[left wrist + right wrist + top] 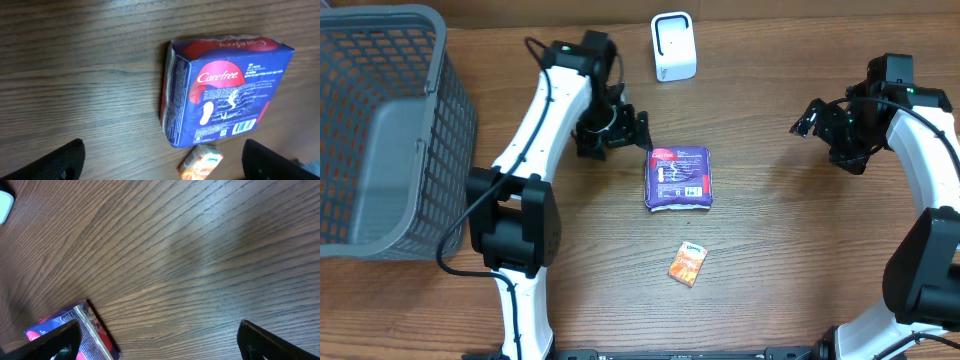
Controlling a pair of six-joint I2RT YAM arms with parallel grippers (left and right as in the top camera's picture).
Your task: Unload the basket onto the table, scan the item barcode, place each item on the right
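Blue pack (225, 95) lies flat, barcode (245, 126) up, on the counter (75, 75) just ahead of the left hand (642, 132), whose fingers (55, 162) are spread and empty; an orange sachet (201, 161) sits on the near side of it. Farther off, the right hand (817, 120) is spread too, holding nothing.

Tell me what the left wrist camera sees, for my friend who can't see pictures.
A blue and red Carefree pack lies flat on a wooden table, with a small orange packet just below it in the picture. The left hand is open, its dark fingertips at the bottom corners, holding nothing.
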